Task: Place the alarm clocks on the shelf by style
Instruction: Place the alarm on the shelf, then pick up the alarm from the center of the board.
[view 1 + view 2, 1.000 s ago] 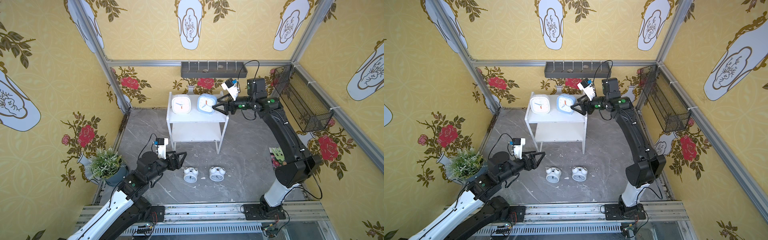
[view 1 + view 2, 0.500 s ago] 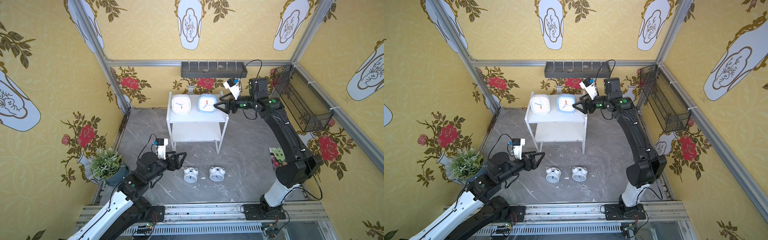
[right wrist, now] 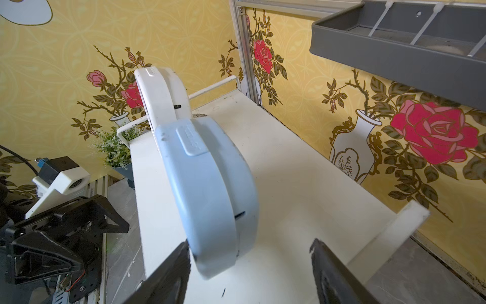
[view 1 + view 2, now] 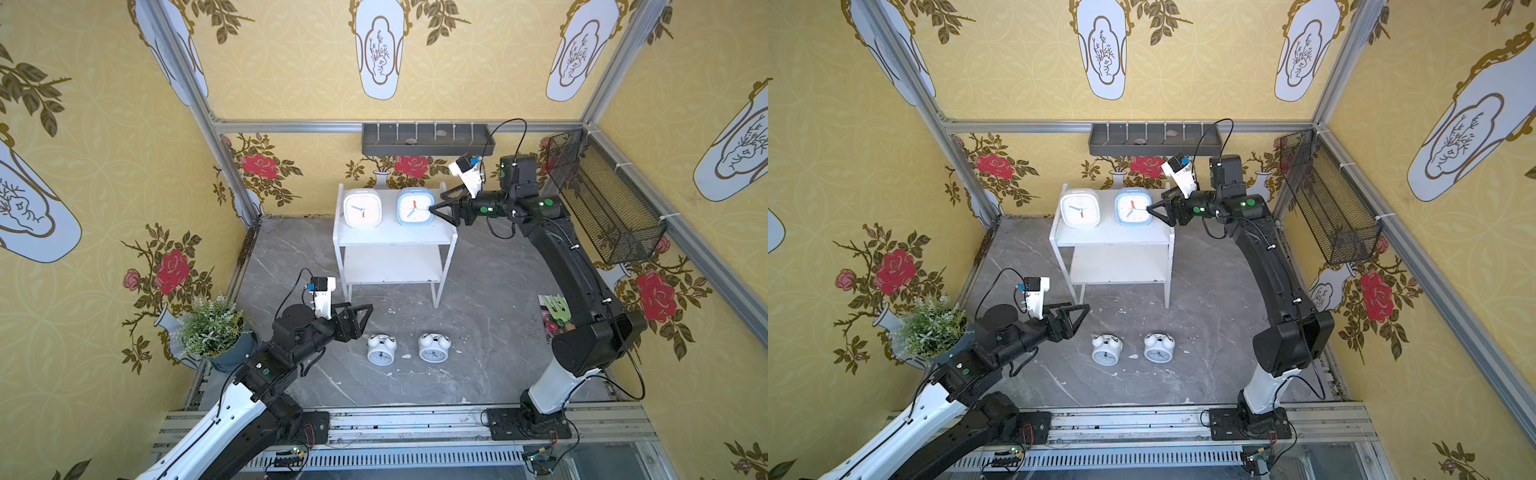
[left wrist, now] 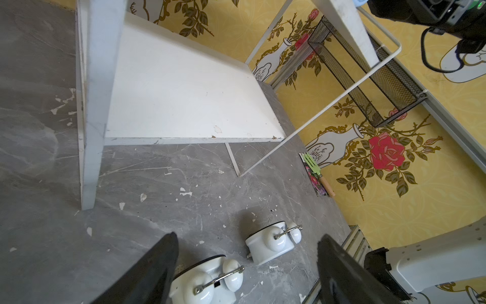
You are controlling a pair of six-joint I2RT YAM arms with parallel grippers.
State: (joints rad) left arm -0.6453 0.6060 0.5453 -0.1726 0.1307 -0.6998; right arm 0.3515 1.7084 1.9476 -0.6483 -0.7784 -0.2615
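Right claw (image 4: 436, 202) is up at the top tier of the shelf (image 4: 390, 237), jaws spread wide, released, gripping nothing. The light blue clock (image 4: 413, 206) stands on that tier on its own, one corner poking into the gap between the jaws. In the right wrist view one finger (image 3: 163, 276) sits right at the clock's front edge, touching or not I cannot tell, and the other finger is well clear of its back. Just beside it on the same tier stands the white square clock (image 4: 362, 208), upright, face out, with a small gap between the two. Down on the grey worktop (image 4: 478, 332), in front of the shelf, a bell clock (image 4: 381, 350) and a second bell clock (image 4: 433, 348) sit side by side, apart. Left claw (image 4: 362, 322) hovers low near the first of them, jaws wide, released too.
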